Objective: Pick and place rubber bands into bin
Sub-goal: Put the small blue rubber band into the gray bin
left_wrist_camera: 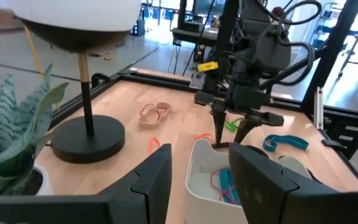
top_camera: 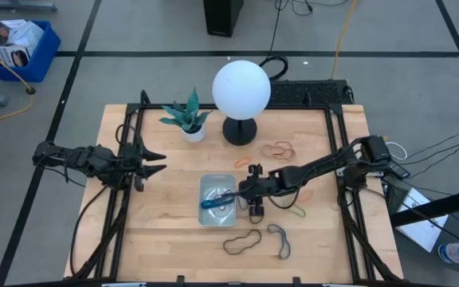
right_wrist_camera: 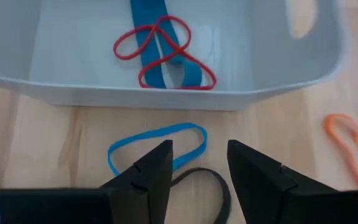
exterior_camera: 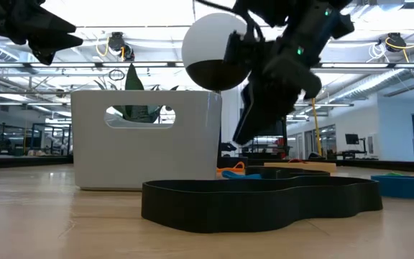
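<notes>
White plastic makes up the bin [top_camera: 218, 199], which sits near the middle of the wooden bench [top_camera: 174, 239] and already holds a wide blue band [right_wrist_camera: 160, 46] with a red band [right_wrist_camera: 163, 53] lying across it. More rubber bands lie loose around it: a thin blue loop [right_wrist_camera: 157, 144] on the wood just beside the bin's wall, a black band [right_wrist_camera: 213, 183] touching that loop, an orange one [right_wrist_camera: 350, 146] off to one side, a long black loop [top_camera: 241, 241] and a blue one [top_camera: 280, 241] toward the near edge, a green one [top_camera: 296, 213] to the right, and brown ones [top_camera: 278, 148] farther back.

The right end effector [right_wrist_camera: 197, 171] hangs just above the thin blue loop beside the bin, its fingers parted and grasping nothing. This looks like the reach for the next band; the move ahead calls for a descent until the fingertips straddle the flat loop, then a close and a lift over the wall. The left end effector [top_camera: 156, 162] waits released at the bench's left side.

A white globe lamp [top_camera: 241, 88] and a potted plant [top_camera: 187, 118] stand at the far side. Beyond the bench, the room shows grey floor, a blue crate [top_camera: 22, 52] and rows of ceiling lights.
</notes>
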Available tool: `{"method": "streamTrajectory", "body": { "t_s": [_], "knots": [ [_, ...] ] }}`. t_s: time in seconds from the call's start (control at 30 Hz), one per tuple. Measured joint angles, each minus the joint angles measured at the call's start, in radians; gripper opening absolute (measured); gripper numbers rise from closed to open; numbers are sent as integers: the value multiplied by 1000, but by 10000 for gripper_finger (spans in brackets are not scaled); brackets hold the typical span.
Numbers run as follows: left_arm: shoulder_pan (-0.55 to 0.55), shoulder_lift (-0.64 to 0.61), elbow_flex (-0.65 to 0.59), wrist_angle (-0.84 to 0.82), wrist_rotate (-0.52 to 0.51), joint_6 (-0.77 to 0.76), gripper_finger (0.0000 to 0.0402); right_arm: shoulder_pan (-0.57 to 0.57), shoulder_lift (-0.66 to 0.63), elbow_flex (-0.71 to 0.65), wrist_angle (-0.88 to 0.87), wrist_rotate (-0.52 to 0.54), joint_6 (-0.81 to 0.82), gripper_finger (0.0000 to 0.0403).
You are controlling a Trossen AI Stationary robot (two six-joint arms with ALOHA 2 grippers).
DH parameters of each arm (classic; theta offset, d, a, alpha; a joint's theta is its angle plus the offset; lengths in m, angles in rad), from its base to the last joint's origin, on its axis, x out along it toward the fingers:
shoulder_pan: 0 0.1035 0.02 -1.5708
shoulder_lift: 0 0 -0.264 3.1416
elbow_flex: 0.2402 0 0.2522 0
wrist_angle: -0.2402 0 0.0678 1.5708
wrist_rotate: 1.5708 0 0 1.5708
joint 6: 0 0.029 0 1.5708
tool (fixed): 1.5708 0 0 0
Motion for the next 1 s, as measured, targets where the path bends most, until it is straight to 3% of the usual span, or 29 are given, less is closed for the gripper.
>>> {"method": "streamTrajectory", "body": {
  "t_s": [0.5, 0.73, 1.0],
  "knots": [
    [0, 0, 0, -30, 0, -24, 166, -40, 123, -1, 108, -2, -39, 144],
    [0, 0, 0, -30, 0, -25, 166, -61, 155, 3, 109, -93, -45, 143],
    [0, 0, 0, -30, 0, -25, 166, -60, 156, 2, 95, -102, -46, 88]
  ]
}}
